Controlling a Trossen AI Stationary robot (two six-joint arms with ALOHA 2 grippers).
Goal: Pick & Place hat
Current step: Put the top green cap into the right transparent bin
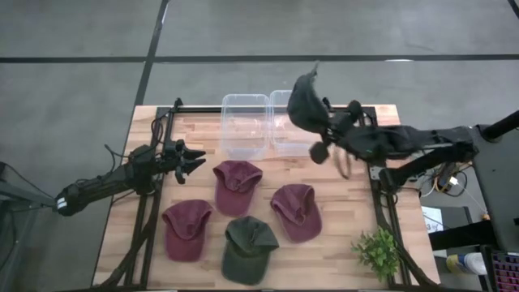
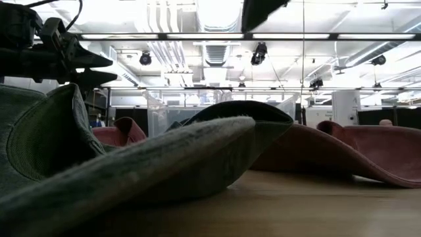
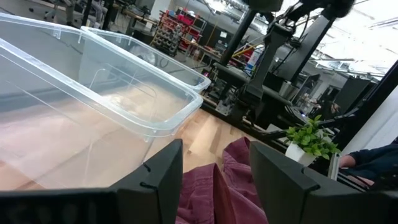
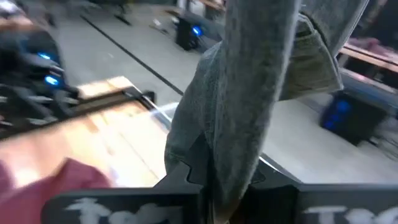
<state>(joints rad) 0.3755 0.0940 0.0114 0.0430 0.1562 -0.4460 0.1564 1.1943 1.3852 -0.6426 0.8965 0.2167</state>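
Note:
My right gripper (image 1: 323, 123) is shut on a dark grey-green hat (image 1: 306, 99), held in the air over the right one of two clear bins (image 1: 289, 130). The low view shows only a bottom piece of that hat (image 2: 260, 9) at its top edge. My left gripper (image 1: 193, 158) is open and hovers near the table's left side, beside a maroon hat (image 1: 237, 182). Its fingers (image 3: 163, 176) stand above bare wood just left of that maroon hat (image 3: 214, 190), without touching it. Two more maroon hats (image 1: 296, 211) (image 1: 186, 229) and a green hat (image 1: 247, 247) lie flat on the wood. My right gripper pinches the grey-green hat between its two fingers (image 4: 186, 177), on folded fabric (image 4: 233, 155) near one edge; which part of the hat that is cannot be told. The fingers come from the table's right. The hat is lifted clear and extends past the fingertips toward the bins.
The left clear bin (image 1: 244, 122) stands next to the right one at the table's far edge. A small potted plant (image 1: 377, 251) sits at the near right corner. In the low view the green hat (image 2: 131, 164) fills the foreground. Black frame rails run along both table sides.

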